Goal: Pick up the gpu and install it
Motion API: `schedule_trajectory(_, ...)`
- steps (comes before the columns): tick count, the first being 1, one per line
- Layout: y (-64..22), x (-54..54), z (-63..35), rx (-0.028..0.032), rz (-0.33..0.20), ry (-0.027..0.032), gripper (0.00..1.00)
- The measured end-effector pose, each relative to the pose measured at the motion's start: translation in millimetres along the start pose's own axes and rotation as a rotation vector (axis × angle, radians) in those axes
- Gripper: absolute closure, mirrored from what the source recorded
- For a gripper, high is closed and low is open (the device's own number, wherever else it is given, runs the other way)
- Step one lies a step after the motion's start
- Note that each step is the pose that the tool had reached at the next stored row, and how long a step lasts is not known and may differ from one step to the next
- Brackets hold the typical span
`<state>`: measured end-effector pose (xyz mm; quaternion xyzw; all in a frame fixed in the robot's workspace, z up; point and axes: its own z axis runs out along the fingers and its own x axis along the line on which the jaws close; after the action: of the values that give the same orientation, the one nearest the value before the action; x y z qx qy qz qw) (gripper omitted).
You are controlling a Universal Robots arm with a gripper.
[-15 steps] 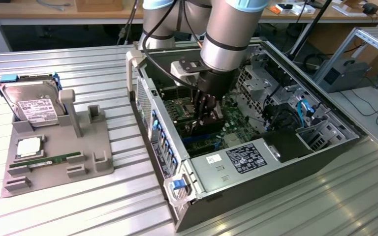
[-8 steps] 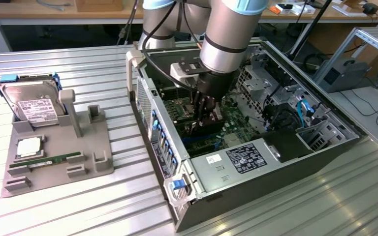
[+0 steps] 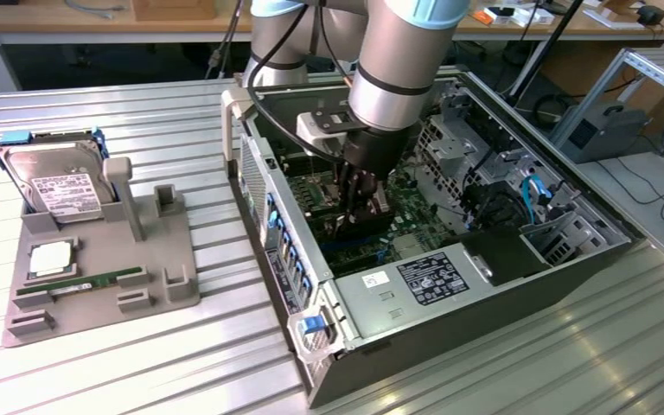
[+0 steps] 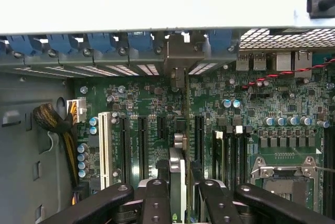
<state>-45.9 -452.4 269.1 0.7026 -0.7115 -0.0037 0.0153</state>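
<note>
The gripper (image 4: pixel 180 195) is opening around the gpu (image 4: pixel 178 169), its black fingers (image 4: pixel 157 203) letting go of the thin card on both sides, and the card stands straight below the tool with its silver bracket (image 4: pixel 180 56) at the far end from the fingers, up against the row of blue-clipped rear slots of the case. Directly beneath the card lies the green motherboard (image 4: pixel 246 103), with long black expansion slots (image 4: pixel 142 145) running parallel on either side of it; whether the card's edge has actually entered a slot is hidden by the card itself. In the exterior view the gripper (image 3: pixel 359 207) is reached deep inside the open computer case (image 3: pixel 539 259), so the pick-up looks done and the seating appears to be under way or nearly complete, though not confirmed. Farther off, well apart from the tool, a grey holder (image 3: pixel 101 268) carries the hard drive (image 3: pixel 61 186) and a memory stick (image 3: pixel 90 284).
</note>
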Motion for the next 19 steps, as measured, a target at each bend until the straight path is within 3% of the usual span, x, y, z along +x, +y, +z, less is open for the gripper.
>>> schedule_trajectory(19,0.3,-0.8,1.5,0.0001,0.000,0.0010,0.73)
